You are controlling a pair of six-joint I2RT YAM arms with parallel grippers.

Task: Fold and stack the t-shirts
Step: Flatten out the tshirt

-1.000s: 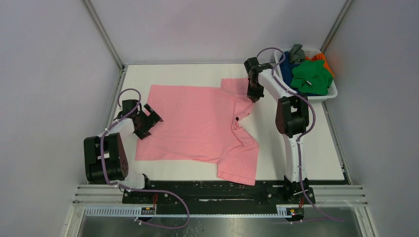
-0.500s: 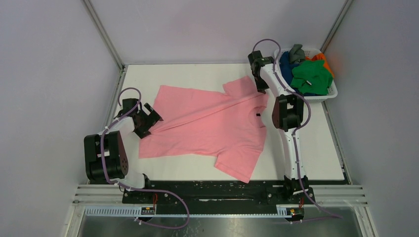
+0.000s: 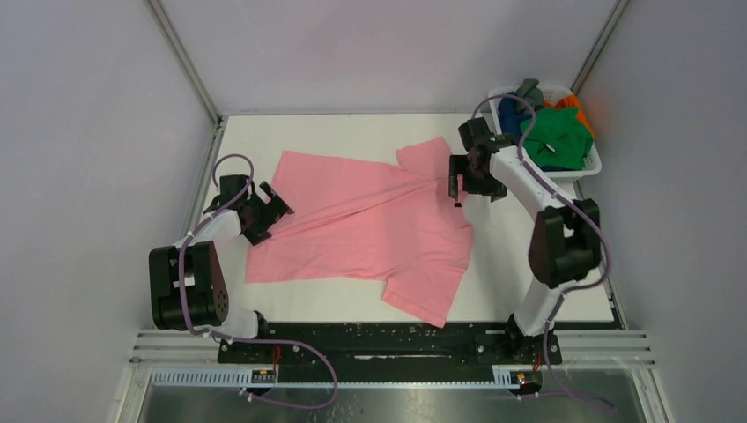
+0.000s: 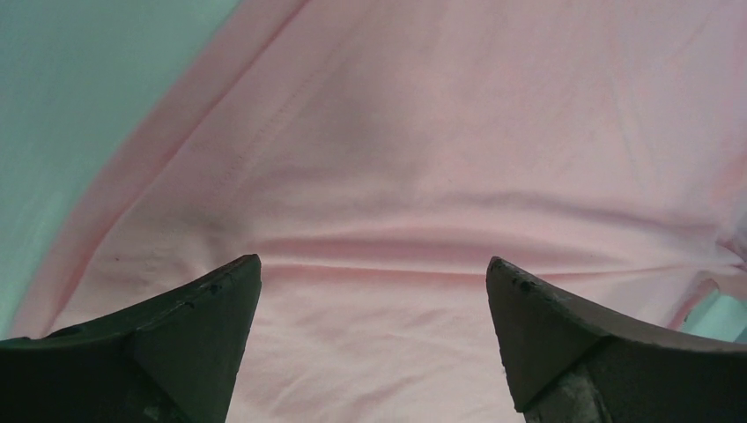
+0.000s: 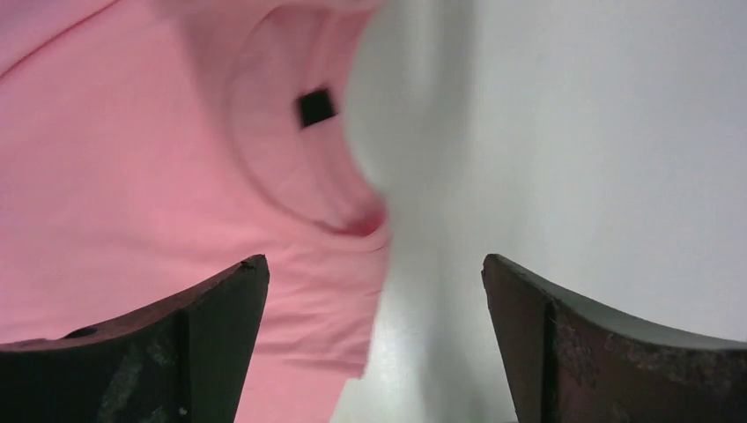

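Light pink soft cloth t-shirt (image 3: 370, 225) lies rumpled on the white table (image 3: 352, 132), its side edge directly beneath the left claw (image 4: 374, 269), jaws apart, and its collar beneath and left of the right claw (image 5: 374, 264), jaws likewise apart.

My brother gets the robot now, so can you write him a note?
Left hand: open, above the pink shirt, at its left edge.
Right hand: open, above its collar.
Neither holds anything.
Pink shirt: spread on the table, creased, unfolded.
Other shirts: heaped in the basket, far right corner.
Done: nothing folded or stacked.
Left: fold the pink shirt, then the rest.
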